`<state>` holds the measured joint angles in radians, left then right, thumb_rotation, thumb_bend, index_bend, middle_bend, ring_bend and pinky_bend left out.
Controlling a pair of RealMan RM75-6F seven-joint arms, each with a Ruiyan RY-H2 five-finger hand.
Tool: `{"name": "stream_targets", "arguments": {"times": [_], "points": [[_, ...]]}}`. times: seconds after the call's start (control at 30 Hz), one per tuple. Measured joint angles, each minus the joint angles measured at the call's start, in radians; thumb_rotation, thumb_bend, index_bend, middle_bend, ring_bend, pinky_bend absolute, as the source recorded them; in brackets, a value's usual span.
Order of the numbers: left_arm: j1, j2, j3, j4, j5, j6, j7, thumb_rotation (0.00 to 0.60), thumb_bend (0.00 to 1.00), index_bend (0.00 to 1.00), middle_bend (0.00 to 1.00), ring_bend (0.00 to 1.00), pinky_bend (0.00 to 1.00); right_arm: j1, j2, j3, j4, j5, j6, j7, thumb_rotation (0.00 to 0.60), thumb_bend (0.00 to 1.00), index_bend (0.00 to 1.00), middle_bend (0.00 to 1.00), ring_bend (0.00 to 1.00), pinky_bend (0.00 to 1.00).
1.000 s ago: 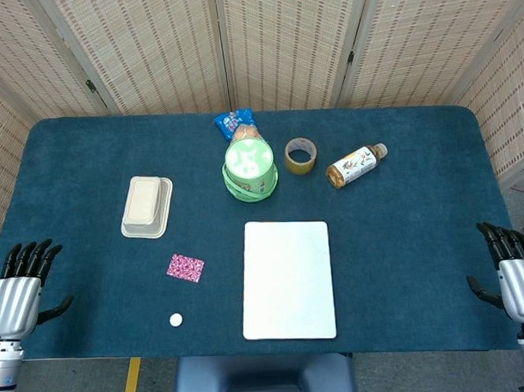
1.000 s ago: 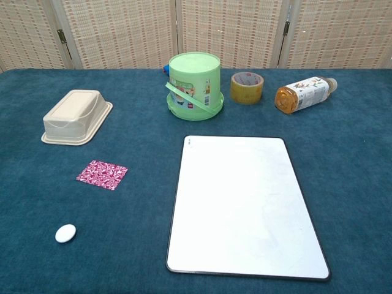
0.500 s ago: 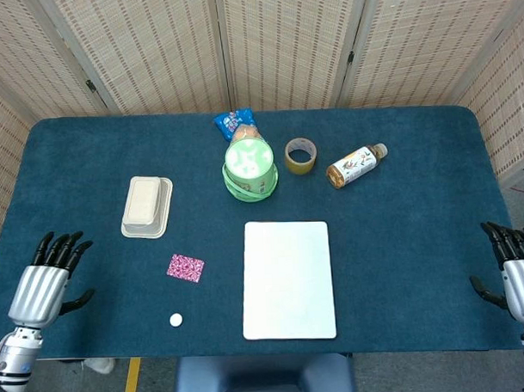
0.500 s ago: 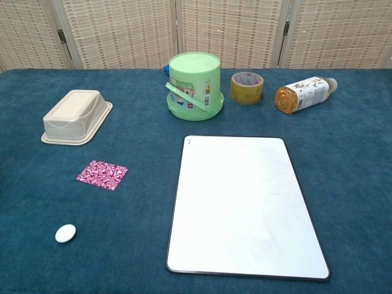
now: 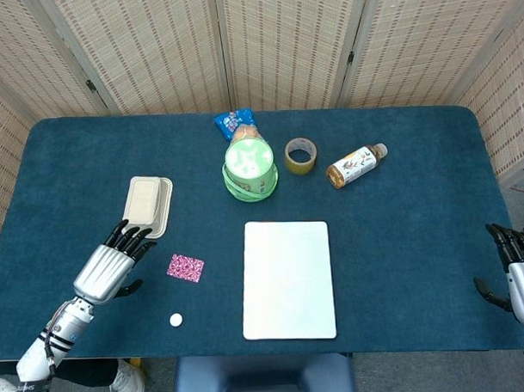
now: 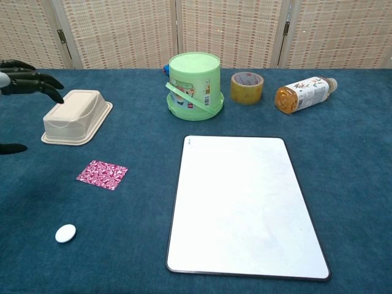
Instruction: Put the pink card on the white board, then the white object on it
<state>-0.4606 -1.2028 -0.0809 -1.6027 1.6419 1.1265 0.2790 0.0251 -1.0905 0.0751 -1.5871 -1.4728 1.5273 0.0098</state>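
The pink patterned card (image 5: 185, 267) (image 6: 102, 174) lies flat on the blue table, left of the white board (image 5: 288, 279) (image 6: 245, 205). A small white oval object (image 5: 176, 319) (image 6: 65, 233) sits near the front edge, below the card. My left hand (image 5: 109, 265) (image 6: 24, 82) hovers open with fingers spread, just left of the card and holding nothing. My right hand (image 5: 521, 273) stays at the table's far right edge, open and empty; the chest view does not show it.
A beige lidded box (image 5: 147, 206) (image 6: 76, 116) sits behind the card, close to my left hand. At the back stand a green bucket (image 5: 249, 169) (image 6: 195, 84), a tape roll (image 5: 300, 155), a lying bottle (image 5: 356, 165) and a blue snack packet (image 5: 234, 123).
My left hand has swung in from the table's left edge toward the card and now enters the chest view. The right hand has barely moved. No object has moved.
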Motion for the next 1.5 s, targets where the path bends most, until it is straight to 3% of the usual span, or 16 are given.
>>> {"name": "stream_targets", "arguments": {"times": [0.23,0.67,0.97,1.5], "points": [[-0.071,-0.066,-0.002,0.028,-0.034,-0.105,0.051,0.600,0.30,0.26,0.15,0.15,0.00,-0.001,0.001,0.001,0.002,0.004,-0.003,0.005,0.600,0.29,0.07,0.13,0.12,0.11],[-0.141,-0.174,-0.013,0.082,-0.218,-0.231,0.186,0.600,0.32,0.26,0.15,0.12,0.00,-0.002,-0.002,0.002,0.012,0.012,-0.011,0.016,0.600,0.29,0.07,0.13,0.12,0.11],[-0.172,-0.227,-0.009,0.114,-0.323,-0.266,0.257,0.600,0.32,0.27,0.15,0.11,0.00,-0.007,-0.004,0.003,0.020,0.015,-0.009,0.023,0.600,0.29,0.07,0.13,0.12,0.11],[-0.218,-0.278,0.010,0.153,-0.416,-0.292,0.294,0.600,0.32,0.29,0.15,0.10,0.00,-0.006,-0.004,0.006,0.022,0.020,-0.015,0.026,0.600,0.29,0.07,0.13,0.11,0.11]]}}
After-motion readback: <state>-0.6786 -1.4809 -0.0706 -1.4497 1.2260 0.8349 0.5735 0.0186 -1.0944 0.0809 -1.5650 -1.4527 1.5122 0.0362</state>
